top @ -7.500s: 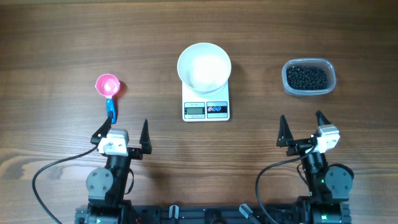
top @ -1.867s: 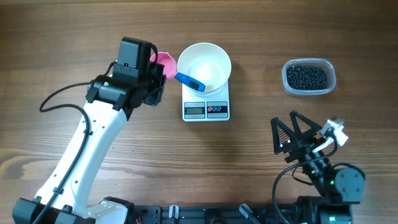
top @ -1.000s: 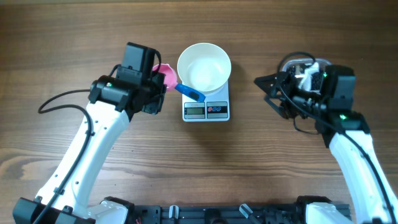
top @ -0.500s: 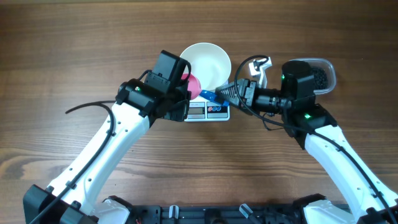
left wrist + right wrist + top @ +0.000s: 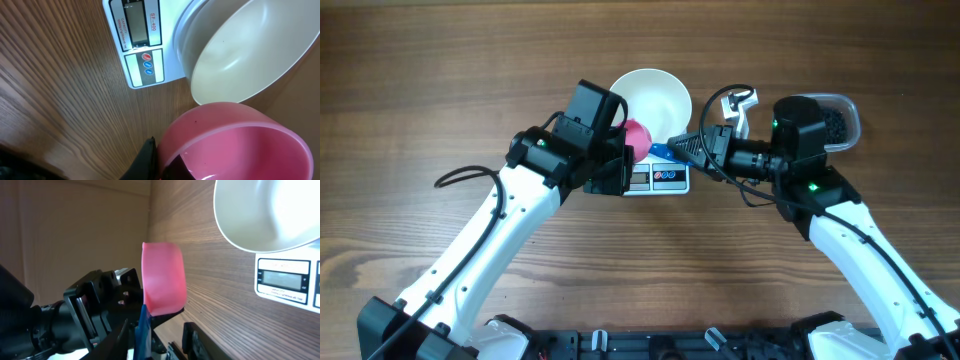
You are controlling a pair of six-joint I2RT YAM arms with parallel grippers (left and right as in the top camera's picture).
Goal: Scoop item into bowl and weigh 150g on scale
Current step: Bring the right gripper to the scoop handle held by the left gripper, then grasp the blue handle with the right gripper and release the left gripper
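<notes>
1. Left end effector [image 5: 161, 167]: clamped tight on the pink scoop [image 5: 636, 134], cup held just beside the white bowl's [image 5: 655, 95] near-left rim.
2. Right end effector [image 5: 680, 147]: fingers flank the scoop's blue handle [image 5: 663, 151]; I cannot tell whether they grip it.
3. Bowl: seated on the digital scale [image 5: 660, 178], display edge uncovered.
4. Black beans [image 5: 837, 122]: in the clear tub [image 5: 848, 105] far right, partly under my right arm.
5. Both wrists crowd the scale's front; bare worktop [image 5: 440, 80] shows to the left.
</notes>
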